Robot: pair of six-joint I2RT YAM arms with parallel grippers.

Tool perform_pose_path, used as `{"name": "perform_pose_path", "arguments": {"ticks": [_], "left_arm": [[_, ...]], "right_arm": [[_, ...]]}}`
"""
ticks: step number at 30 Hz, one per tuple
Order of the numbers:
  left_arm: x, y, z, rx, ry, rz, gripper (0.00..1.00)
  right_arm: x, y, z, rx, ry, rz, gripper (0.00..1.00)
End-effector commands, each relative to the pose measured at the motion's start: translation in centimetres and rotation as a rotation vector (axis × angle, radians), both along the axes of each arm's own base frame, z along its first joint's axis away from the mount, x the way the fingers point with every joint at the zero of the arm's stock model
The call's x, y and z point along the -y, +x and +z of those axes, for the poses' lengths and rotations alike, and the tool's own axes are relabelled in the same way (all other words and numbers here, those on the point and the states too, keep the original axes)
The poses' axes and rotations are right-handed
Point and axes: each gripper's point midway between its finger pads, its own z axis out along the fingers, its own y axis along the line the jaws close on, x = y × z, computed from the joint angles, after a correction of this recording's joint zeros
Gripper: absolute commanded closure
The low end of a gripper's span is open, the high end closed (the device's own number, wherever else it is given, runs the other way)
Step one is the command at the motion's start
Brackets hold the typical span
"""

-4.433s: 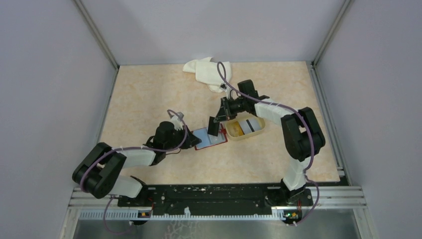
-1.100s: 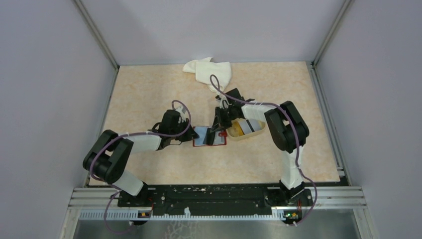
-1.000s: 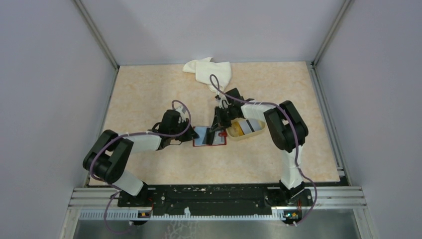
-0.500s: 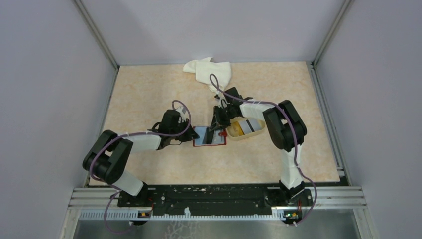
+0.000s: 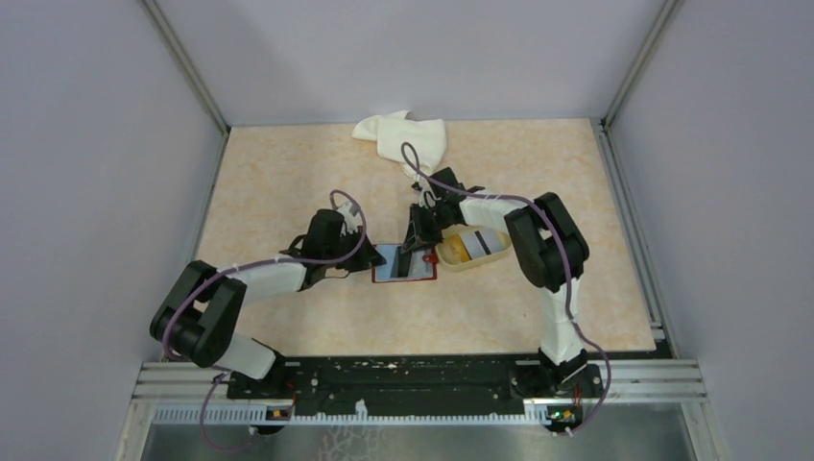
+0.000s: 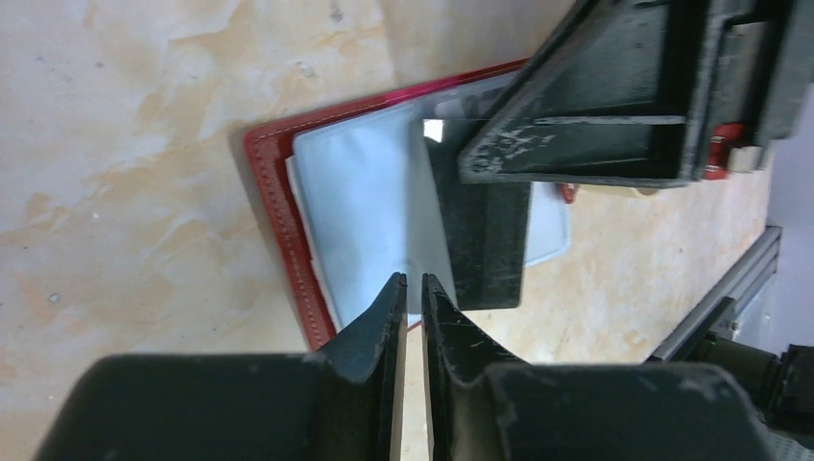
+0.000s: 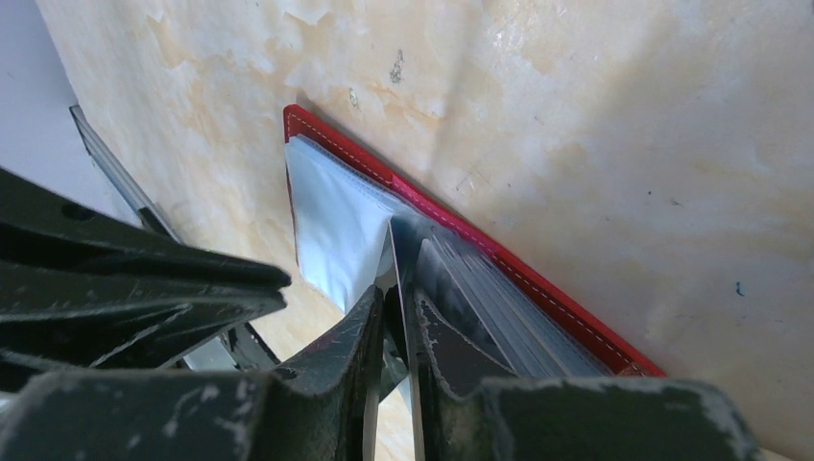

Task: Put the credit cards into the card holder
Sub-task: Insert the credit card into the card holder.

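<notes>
Where the card holder (image 5: 394, 265) lies spread open on the table (image 5: 288, 182), red cover down and clear sleeves facing up, you have both arms meeting over it, one from each side. Your left gripper (image 6: 410, 286) is low at the holder's edge on the left arm's side. Its jaws are drawn almost together, with only a thin slit between them. The fingertips sit right at the rim of the pale clear sleeve (image 6: 355, 206), but you cannot tell from these views whether that sleeve is nipped between them. Your right gripper (image 7: 395, 298) stands above the holder's other half, pointing down at it. A dark credit card (image 6: 485, 245) hangs below it, tilted, its far end meeting the sleeves. In the right wrist view the card runs edge-on through the narrow gap of the jaws, and whether the pads press on it cannot be told. The holder's red tab (image 6: 722, 156) shows just past the right gripper. Just beside the holder, on the right arm's side, sits the beige tray (image 5: 477, 262), so near that you cannot tell whether the two touch. A yellow item (image 5: 453, 251) and a white item with a dark stripe (image 5: 483, 239) lie in it. Well beyond the holder, toward the back wall, a white cloth (image 5: 403, 139) lies crumpled.
</notes>
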Motion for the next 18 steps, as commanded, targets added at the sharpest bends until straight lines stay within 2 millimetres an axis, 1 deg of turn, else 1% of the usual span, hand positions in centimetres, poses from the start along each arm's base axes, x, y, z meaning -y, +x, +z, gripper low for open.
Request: {"name": "perform_pose_path", "arguments": {"ticks": [1,7,10,13,15,18], "left_arm": [[1.2,-0.5,2.9,0.057,-0.093,-0.067,0.83],[3.9,-3.6,6.0,0.094,-0.311,-0.205,0.75],[5.3,-4.6,7.0,0.118,-0.343,-0.236,0.71],[6.7,-4.5,7.4,0.135,-0.331,-0.234,0.68],[7.5,-4.2,7.2,0.138,-0.311,-0.227,0.67],[8.2,-3.3,6.0,0.126,-0.264,-0.199,0.67]], "right_arm": [[0.6,-0.5,-2.6,-0.029,-0.086,-0.001,0.85],[0.2,-0.6,-2.7,-0.040,-0.061,0.005,0.85],[0.2,-0.6,-2.7,-0.037,-0.059,0.005,0.85],[0.2,-0.6,-2.9,-0.035,-0.064,0.006,0.85],[0.3,-0.5,-2.9,-0.033,-0.067,0.005,0.85],[0.3,-0.5,-3.0,-0.030,-0.070,0.005,0.85]]}}
